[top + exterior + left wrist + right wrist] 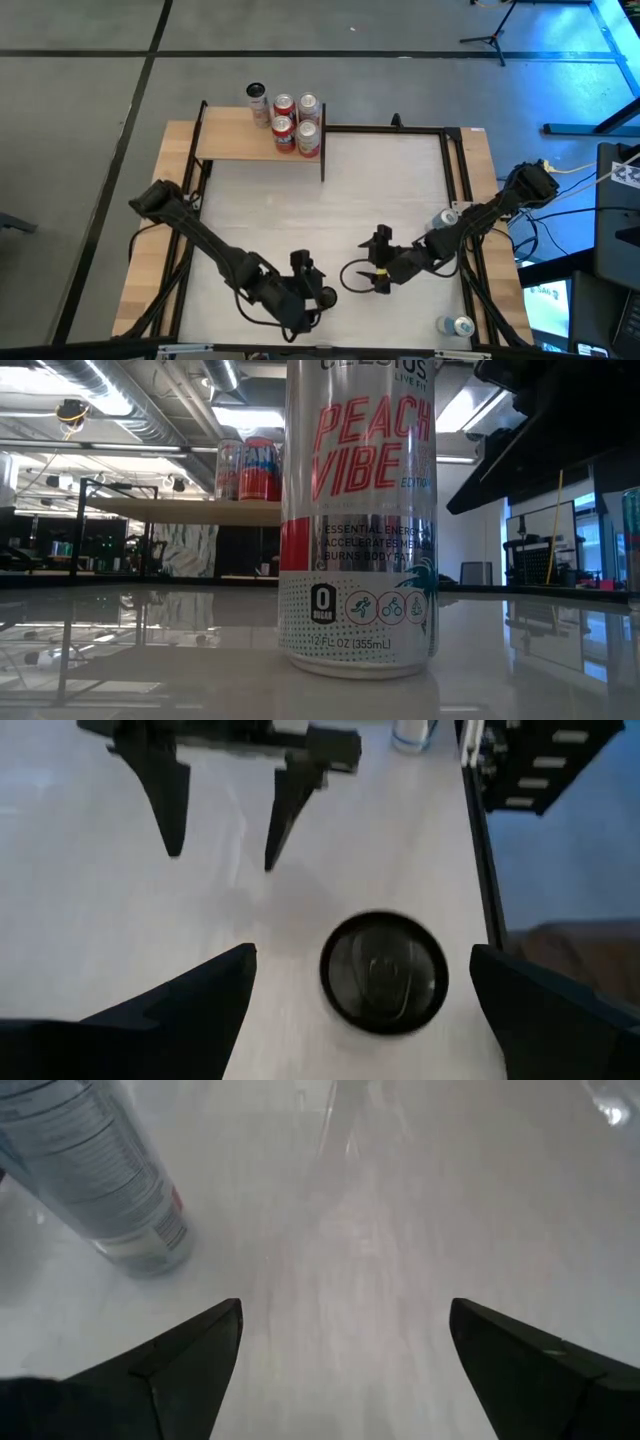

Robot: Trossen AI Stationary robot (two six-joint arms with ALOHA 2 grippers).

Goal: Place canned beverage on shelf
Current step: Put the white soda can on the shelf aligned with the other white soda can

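A silver canned beverage [358,520] with red lettering stands upright on the white tabletop near its front edge; its dark lid [383,972] shows from above, and its side [105,1175] appears in the right wrist view. My left gripper [362,951] is open and hangs over the can, one finger on either side of the lid, touching nothing. My right gripper [378,270] is open too, a little to the can's right, low over bare table. The shelf [250,143], a tan board on a black frame, stands at the far left and carries several cans [296,122].
A blue can [445,220] stands by my right arm. Another blue can [457,325] stands at the front right corner. The table's black side rail [480,840] runs along the right. Bare white tabletop [300,210] lies between the shelf and both grippers.
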